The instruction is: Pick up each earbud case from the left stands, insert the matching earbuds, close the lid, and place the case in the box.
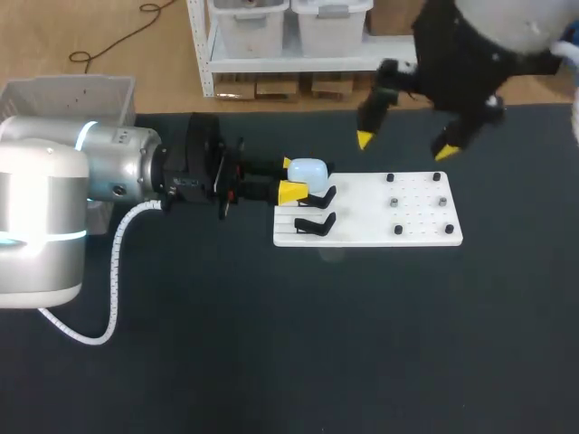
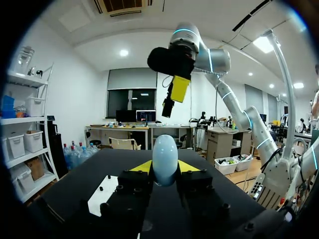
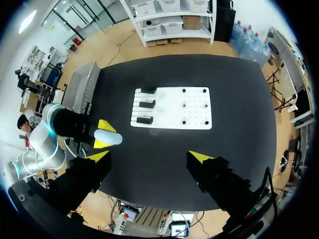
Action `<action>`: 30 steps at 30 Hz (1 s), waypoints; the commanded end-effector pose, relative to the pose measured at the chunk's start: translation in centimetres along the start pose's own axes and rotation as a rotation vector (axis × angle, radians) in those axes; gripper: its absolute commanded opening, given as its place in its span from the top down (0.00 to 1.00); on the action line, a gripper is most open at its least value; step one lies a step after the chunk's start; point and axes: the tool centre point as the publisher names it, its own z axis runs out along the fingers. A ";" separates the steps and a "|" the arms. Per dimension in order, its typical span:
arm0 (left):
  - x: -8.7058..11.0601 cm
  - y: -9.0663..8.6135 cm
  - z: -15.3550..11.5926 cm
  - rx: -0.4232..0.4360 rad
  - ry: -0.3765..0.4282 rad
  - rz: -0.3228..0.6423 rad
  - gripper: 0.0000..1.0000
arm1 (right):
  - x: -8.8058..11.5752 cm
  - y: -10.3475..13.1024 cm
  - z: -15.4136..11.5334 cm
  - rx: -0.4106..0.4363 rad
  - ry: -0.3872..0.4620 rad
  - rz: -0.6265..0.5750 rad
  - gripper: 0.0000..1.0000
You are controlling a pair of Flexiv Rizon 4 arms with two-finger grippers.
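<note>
A pale blue, egg-shaped earbud case (image 1: 308, 172) with its lid down sits between the yellow tips of my left gripper (image 1: 291, 178), which is shut on it from two sides. In the head view the case hangs over the far left end of the white board (image 1: 371, 215), by the black stands (image 1: 314, 223). The left wrist view has the case (image 2: 164, 159) upright between the fingers of the left gripper (image 2: 164, 167). My right gripper (image 1: 403, 145) stands open high over the board's far edge, holding nothing. Its own view looks down on the board (image 3: 172, 107), the stands (image 3: 145, 104) and the held case (image 3: 108, 138).
Small dark pegs (image 1: 395, 202) dot the right half of the board. A grey bin (image 1: 68, 95) stands off the table's far left corner and also shows as a bin (image 3: 82, 87) in the right wrist view. Dark tabletop (image 1: 317, 344) lies in front of the board.
</note>
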 end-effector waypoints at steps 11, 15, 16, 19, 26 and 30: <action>-4.0 -1.6 -1.8 -0.062 0.018 -0.006 1.00 | 1.9 -1.1 -0.2 -0.087 -0.197 -0.043 0.00; -7.9 -2.5 -3.6 -0.131 0.051 0.045 1.00 | 1.9 -1.1 -0.2 -0.087 -0.197 -0.043 0.00; -8.7 -2.7 -4.1 -0.153 0.057 0.051 1.00 | 1.9 -1.1 -0.2 -0.087 -0.197 -0.043 0.00; -10.8 -3.3 -5.6 -0.212 0.091 0.068 1.00 | 1.9 -1.1 -0.2 -0.087 -0.197 -0.043 0.00; -12.0 -2.1 -13.2 -0.478 0.177 0.057 1.00 | 1.9 -1.1 -0.2 -0.087 -0.197 -0.043 0.00; -9.8 0.0 -18.0 -0.700 0.171 -0.010 1.00 | 1.9 -1.1 -0.2 -0.087 -0.197 -0.043 0.00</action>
